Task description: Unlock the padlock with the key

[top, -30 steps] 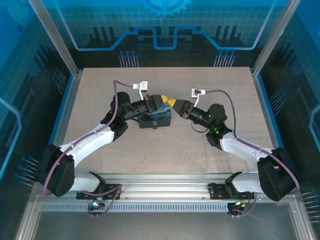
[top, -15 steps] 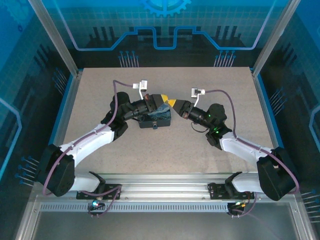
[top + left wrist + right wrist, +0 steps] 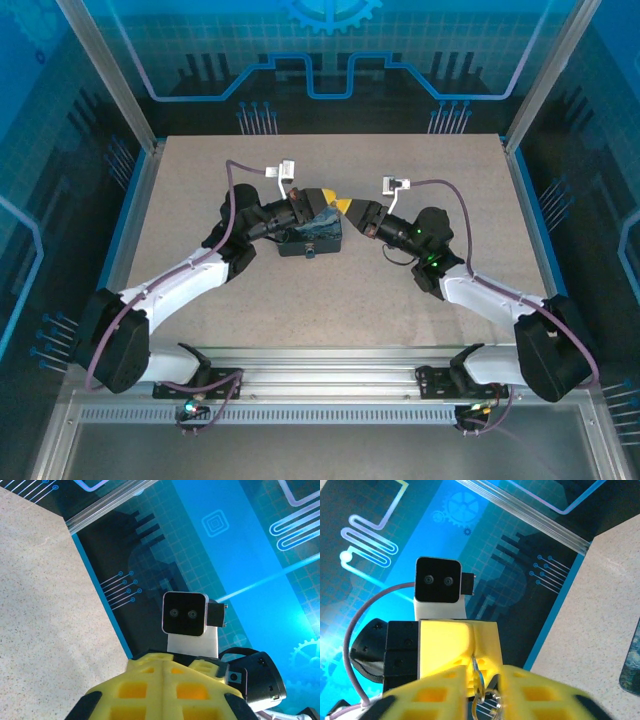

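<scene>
Left pincer (image 3: 337, 203) and right pincer (image 3: 353, 209) nose-to-nose, well inside table (image 3: 300, 300) edges

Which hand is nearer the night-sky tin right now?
Left. The left hand hangs over the tin's far edge, overlapping it in the top view; the right hand sits just off the tin's far right corner, fingertips meeting the left's.

Bright, even overhead light falls on the speckled table (image 3: 330, 290), where the arms (image 3: 190, 275) cast only short, soft shadows, the blue walls (image 3: 330, 60) glow without harsh glare, and both wrist views stay sharp far off but blur on the near yellow fingers (image 3: 427, 696)
</scene>
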Controlling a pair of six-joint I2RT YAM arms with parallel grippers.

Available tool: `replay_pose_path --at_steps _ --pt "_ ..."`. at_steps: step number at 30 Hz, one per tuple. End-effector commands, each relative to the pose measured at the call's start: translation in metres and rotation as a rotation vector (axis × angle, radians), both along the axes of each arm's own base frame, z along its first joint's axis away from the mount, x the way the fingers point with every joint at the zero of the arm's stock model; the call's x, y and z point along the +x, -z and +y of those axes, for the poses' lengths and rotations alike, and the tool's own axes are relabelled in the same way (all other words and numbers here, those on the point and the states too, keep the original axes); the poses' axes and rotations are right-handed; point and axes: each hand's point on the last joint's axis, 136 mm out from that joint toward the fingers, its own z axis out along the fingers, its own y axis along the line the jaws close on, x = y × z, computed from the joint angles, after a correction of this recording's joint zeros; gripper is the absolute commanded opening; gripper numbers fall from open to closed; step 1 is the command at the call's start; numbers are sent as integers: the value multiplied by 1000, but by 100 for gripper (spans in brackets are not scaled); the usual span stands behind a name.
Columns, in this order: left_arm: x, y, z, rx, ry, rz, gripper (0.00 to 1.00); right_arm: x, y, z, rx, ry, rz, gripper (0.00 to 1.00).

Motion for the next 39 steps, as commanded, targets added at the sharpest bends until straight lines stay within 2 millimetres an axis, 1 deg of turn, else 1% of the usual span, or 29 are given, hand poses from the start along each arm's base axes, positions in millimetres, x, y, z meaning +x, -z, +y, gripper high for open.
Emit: replay_pose_path --at_steps 1,5,8,9,13,14,25,26,27,28,30,31,34,37,39 --pt "-1 -1 0 -10 2 -14 0 -3 -11 -5 8 19 -39 30" --pt "-1 1 -1 -9 5 -13 0 -4 -12 -6 9 19 -42 22" --pt "-1 1 0 -10 0 -13 0 -4 -12 -6 8 16 -45 13" --pt "-1 2 0 -9 0 -12 0 -4 -12 -6 9 16 -43 13" --pt "-1 -1 0 -13 -2 -14 0 -5 -10 -5 8 13 -41 5" --pt "-1 -2 -1 -13 1 -16 0 -5 -10 -6 7 13 -44 1" --pt "-2 4 0 -7 2 -5 0 -5 -7 -11 -13 36 -47 0" --pt "-1 5 1 -5 -3 -1 7 -5 -7 -11 -17 37 -48 0" --pt "-1 6 3 -4 -8 4 23 -5 -7 -11 -25 39 -48 0" --pt "0 6 5 -4 -18 6 35 -5 -5 -12 -40 42 -43 0" --pt "-1 7 9 1 -34 2 48 -4 0 -15 -69 56 -33 0" --pt "-1 9 13 10 -51 11 58 -3 3 -17 -82 64 -26 0" --pt "-1 21 25 70 -94 38 70 -2 13 -26 -117 84 -1 0" --pt "-1 40 43 163 -165 83 94 -1 24 -37 -171 110 18 0" --pt "-4 49 54 215 -199 94 98 -3 29 -43 -210 123 19 0"
